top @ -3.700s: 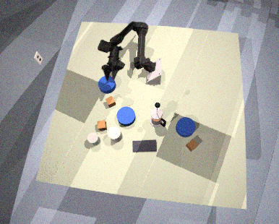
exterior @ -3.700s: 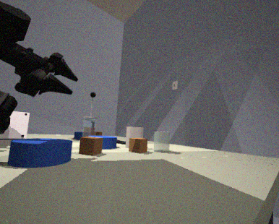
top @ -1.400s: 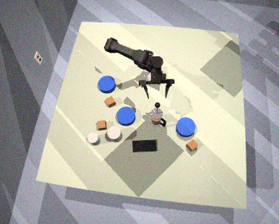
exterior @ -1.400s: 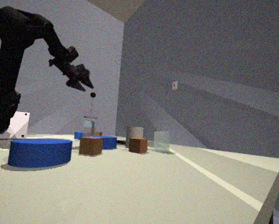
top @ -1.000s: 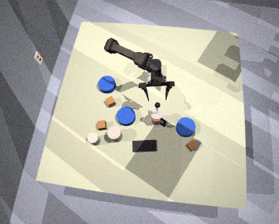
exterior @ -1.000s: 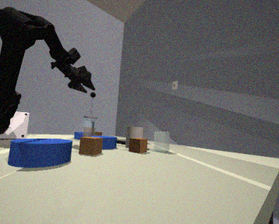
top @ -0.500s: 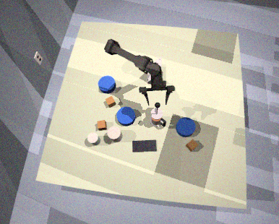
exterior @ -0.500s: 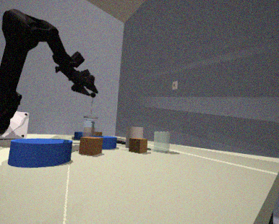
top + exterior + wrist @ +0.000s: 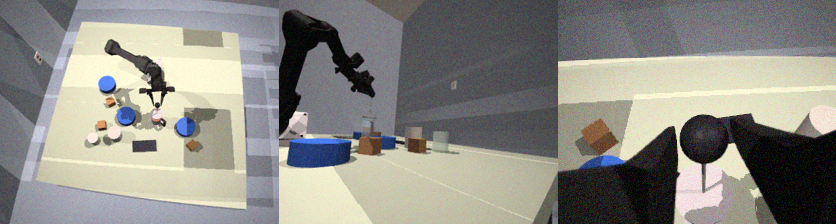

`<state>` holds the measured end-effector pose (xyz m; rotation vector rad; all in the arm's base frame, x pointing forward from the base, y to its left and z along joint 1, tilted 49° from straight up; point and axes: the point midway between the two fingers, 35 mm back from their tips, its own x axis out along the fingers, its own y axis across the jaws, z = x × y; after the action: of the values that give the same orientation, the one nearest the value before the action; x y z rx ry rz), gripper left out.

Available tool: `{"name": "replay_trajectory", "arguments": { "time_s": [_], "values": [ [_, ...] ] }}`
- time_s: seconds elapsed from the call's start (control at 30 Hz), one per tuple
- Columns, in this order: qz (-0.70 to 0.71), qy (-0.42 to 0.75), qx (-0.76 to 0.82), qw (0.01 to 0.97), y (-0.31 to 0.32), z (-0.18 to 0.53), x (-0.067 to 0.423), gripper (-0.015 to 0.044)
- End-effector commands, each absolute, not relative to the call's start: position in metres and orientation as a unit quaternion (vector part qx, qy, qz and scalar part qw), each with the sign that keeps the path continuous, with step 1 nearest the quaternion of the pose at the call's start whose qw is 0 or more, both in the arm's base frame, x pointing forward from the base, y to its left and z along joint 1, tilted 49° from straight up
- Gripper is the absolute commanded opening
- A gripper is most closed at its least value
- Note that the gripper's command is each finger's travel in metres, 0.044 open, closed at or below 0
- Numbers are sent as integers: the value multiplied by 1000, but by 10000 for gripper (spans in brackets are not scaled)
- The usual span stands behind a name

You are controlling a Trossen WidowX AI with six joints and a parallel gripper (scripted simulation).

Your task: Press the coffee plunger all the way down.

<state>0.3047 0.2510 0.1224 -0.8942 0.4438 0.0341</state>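
Black and matte, the gripper [image 9: 703, 145] has its two wedge-shaped fingers partly closed around the round dark knob [image 9: 703, 138] of the coffee plunger, one on each side, with thin gaps visible in the wrist view, so a firm clamp cannot be confirmed. The knob tops a thin rod rising from the coffee press [image 9: 157, 117], a clear upright cylinder with a pale lid, standing near the middle of the cream table [image 9: 213, 173] between two flat blue discs [image 9: 126, 115]. Brown cubes [image 9: 192, 145], pale cylinders [image 9: 114, 132] and a dark flat rectangle [image 9: 144, 146] lie nearer.
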Motion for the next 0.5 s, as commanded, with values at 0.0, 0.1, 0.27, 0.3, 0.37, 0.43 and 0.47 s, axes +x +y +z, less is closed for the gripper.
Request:
{"name": "replay_trajectory", "arguments": {
  "time_s": [0.0,0.1,0.27,0.3,0.37,0.43,0.47],
  "values": [
    [18,213,-429,878,252,122,305,123],
    [18,213,-429,878,252,122,305,123],
    [18,213,-429,878,251,122,305,123],
    [18,213,-429,878,251,121,305,123],
    [18,213,-429,878,250,120,306,123],
    [18,213,-429,878,248,118,306,123],
    [18,213,-429,878,247,117,307,123]
  ]
}}
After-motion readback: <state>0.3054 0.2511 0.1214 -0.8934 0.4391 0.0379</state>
